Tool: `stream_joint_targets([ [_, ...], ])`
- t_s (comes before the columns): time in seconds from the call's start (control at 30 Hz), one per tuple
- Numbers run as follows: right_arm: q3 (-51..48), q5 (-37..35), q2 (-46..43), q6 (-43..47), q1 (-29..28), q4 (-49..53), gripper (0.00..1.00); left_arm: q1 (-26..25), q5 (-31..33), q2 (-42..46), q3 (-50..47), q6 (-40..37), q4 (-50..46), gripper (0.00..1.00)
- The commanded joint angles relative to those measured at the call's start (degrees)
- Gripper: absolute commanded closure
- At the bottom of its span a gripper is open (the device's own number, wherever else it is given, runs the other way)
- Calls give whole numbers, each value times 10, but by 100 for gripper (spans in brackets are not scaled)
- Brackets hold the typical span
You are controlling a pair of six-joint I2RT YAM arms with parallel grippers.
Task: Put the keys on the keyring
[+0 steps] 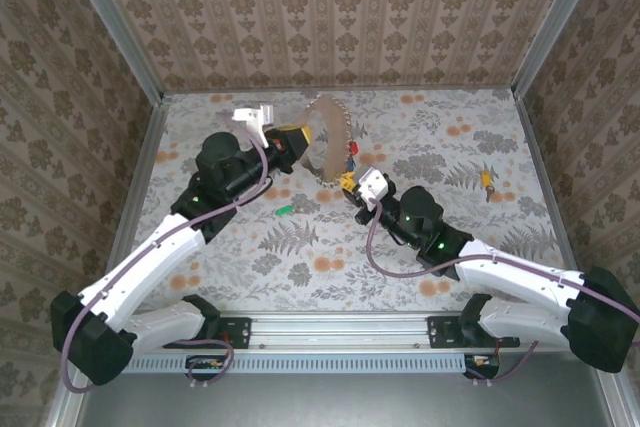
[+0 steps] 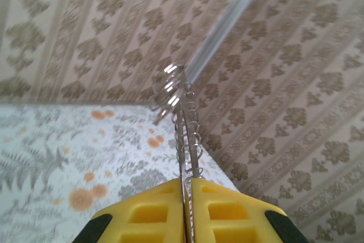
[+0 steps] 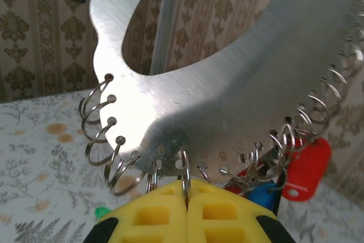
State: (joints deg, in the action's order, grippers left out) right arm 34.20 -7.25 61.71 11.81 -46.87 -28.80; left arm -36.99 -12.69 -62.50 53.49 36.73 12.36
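Keyring (image 1: 322,167) held above the bench (image 1: 400,257) between both hands, near the middle of the enclosure. In the right wrist view the keyring (image 3: 244,101) shows as a flat, crescent-shaped metal plate with a row of holes along its outer edge, and small wire rings (image 3: 105,140) hang through many of them.

Left hand (image 1: 297,140): yellow fingers pressed almost together, pinching the plate. In the left wrist view the hand (image 2: 186,197) grips the keyring (image 2: 185,135) edge-on, so the plate appears as a thin upright line with wire loops beside it.

Right hand (image 1: 348,180): fingers pressed together at the lower edge of the plate. In the right wrist view the hand (image 3: 185,203) pinches one of the small wire rings hanging there.

Keys on the plate: a red key (image 3: 307,163) and a blue key (image 3: 263,196) hang from rings on the right part of the lower edge, touching each other. From above, the red key (image 1: 352,146) and blue key (image 1: 352,159) lie just beyond the right hand.

Loose keys: a green key (image 1: 283,210) lies flat on the bench beside the left arm. A yellow key (image 1: 487,180) lies well apart, toward the right wall.

Patterned paper covers the bench and the walls (image 1: 330,7).
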Motion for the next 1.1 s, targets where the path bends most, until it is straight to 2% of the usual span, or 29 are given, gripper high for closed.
stream_joint_targets([
  [0.0,41,13,-20,-80,24,97,100,12,50,-15,-28,106,33,85],
  [0.1,49,53,-20,-101,43,147,100,17,45,-36,-42,137,31,84],
  [0.27,75,74,-1,-114,62,233,100,17,26,-85,-79,193,60,84],
  [0.47,73,70,21,-127,81,262,100,17,17,-126,-107,224,80,82],
  [0.63,58,106,39,-125,101,259,100,22,28,-143,-141,243,84,78],
  [0.83,41,154,75,-105,126,253,100,19,-1,-197,-162,250,114,70],
  [0.97,39,170,98,-96,144,260,100,19,-9,-231,-194,273,177,66],
  [1.07,41,181,114,-83,149,264,100,22,-34,-256,-199,285,213,53],
])
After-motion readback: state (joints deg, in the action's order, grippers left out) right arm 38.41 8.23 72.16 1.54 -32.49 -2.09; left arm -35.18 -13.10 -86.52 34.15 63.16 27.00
